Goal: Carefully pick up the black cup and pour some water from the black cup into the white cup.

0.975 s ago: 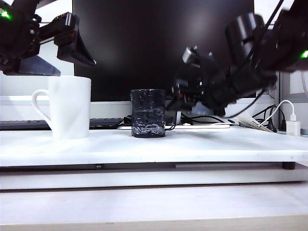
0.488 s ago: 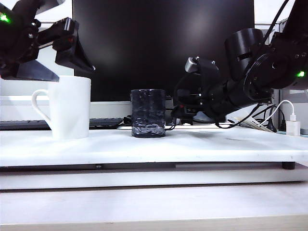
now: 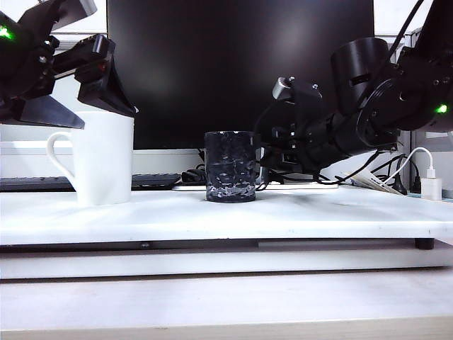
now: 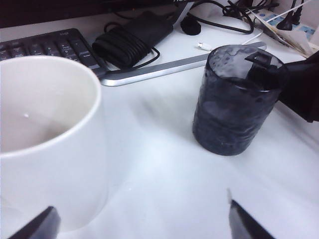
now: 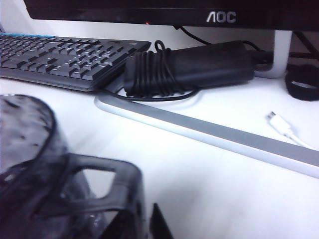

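So, two cups on the white table [image 3: 297,216] and two arms, one at each cup. The black cup [image 3: 230,166] sits about mid-table in the exterior view, upright, in front of the dark monitor [image 3: 241,64]. It's short, glossy and dimpled with grey flecks, and from the left wrist view you can see its wall is kind of see-through. The white cup [image 3: 104,157] stands well off to the left, taller, plain, tapering toward the base, handle looping out to the left; looking down into it, the inside looks bare. The right gripper [image 3: 267,157] comes in low and roughly level from the right, arm stretched toward the black cup, and its tip is right at the cup's handle side. In the right wrist view the thin black handle [image 5: 94,191] fills the near corner with one dark finger just beside it, so it looks about pinched on the handle, but I can't tell for sure that it's actually clamped. The left gripper [image 3: 74,88] hangs above the white cup's rim, angled down, jaws spread wide and holding nothing. One keyboard [image 5: 65,57] and one coiled power brick [image 5: 192,67] sit behind the cups.
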Robot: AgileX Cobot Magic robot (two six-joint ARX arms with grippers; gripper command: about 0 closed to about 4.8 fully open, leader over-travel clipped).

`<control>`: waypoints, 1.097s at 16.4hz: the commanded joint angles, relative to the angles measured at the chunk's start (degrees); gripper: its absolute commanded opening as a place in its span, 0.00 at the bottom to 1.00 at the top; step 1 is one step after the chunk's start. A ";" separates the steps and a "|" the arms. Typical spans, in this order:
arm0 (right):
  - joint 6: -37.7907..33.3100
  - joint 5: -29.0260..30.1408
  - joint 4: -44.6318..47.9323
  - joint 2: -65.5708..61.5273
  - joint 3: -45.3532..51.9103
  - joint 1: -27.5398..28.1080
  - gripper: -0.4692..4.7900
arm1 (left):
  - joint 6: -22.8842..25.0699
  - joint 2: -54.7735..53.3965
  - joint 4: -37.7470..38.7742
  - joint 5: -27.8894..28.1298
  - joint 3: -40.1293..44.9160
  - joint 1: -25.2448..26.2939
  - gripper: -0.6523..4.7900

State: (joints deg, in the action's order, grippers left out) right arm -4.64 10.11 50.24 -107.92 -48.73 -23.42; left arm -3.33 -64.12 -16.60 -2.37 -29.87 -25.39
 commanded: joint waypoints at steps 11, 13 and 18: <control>-1.22 0.50 -3.08 11.08 -0.24 -0.04 0.08 | 0.72 6.80 1.14 6.27 -0.20 0.11 1.00; -1.79 0.46 -14.36 18.27 -2.97 -0.04 0.08 | 2.78 10.93 3.34 9.03 -0.26 0.11 1.00; -1.14 1.40 -39.71 25.20 -26.97 -0.09 0.08 | 2.95 18.47 15.96 10.99 -8.24 0.20 1.00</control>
State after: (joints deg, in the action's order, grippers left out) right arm -5.26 10.83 12.27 -82.56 -72.10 -23.42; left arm -0.84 -45.67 -2.35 7.86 -36.34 -25.32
